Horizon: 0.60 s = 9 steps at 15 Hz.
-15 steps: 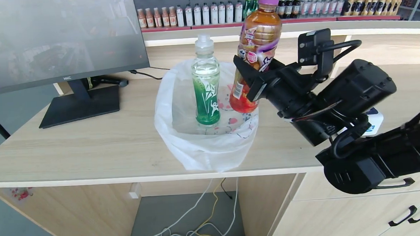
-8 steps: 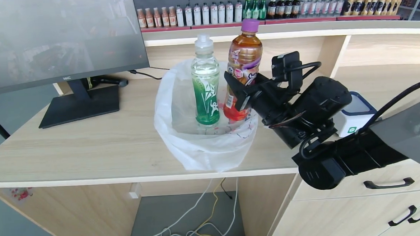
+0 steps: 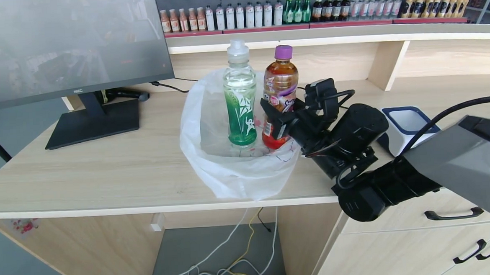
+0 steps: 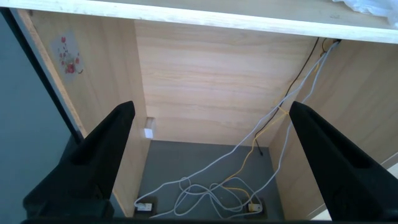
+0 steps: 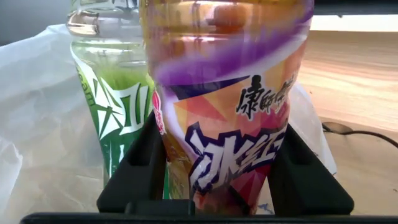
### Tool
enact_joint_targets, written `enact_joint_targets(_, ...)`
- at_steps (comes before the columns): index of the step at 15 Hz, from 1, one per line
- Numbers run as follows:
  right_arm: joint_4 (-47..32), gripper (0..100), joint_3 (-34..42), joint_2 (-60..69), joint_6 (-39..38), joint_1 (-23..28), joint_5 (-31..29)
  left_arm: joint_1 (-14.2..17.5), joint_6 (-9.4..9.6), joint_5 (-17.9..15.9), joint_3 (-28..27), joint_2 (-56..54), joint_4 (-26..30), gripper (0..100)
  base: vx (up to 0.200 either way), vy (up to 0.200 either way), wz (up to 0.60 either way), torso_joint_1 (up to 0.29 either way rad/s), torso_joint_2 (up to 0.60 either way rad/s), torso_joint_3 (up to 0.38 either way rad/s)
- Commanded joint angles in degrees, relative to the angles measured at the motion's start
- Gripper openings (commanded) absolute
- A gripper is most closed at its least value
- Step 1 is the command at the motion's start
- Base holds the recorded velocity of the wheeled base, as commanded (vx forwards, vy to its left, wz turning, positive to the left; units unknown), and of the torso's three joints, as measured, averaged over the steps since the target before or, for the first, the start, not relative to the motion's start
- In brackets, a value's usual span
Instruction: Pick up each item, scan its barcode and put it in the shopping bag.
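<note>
Right hand (image 3: pixel 275 121) clamped on tea bottle (image 3: pixel 280 79), now lowered into shopping bag (image 3: pixel 238 177) beside green bottle (image 3: pixel 240 100), left hand (image 4: pixel 211 106) spread wide.

Orange tea bottle (image 3: pixel 280 89) with a purple cap, upright, low inside the white shopping bag (image 3: pixel 234 180), pinched around its middle by the right claw (image 3: pixel 274 123). Just left of it, a clear bottle (image 3: pixel 240 100) with a green label and a white cap, standing upright in the same bag. Bag open at the top, sitting on the counter (image 3: pixel 104 170) near the front edge.
</note>
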State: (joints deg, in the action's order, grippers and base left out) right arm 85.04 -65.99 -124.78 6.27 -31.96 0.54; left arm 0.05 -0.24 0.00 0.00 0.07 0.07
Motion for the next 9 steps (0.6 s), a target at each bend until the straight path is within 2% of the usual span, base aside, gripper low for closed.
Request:
enact_joint_targets(1,0.04,0,0.68,-0.29,0.06,0.32,0.08,0.04,-0.02,0.0,0.0,0.01,0.01,100,0.0,0.0,0.0,0.0,0.0,0.0)
enact_joint_targets(9,1.35,0,2.0,-2.31,0.59,0.15,-0.01,0.04,-0.02,0.0,0.0,0.01,0.01,100,0.0,0.0,0.0,0.0,0.0,0.0)
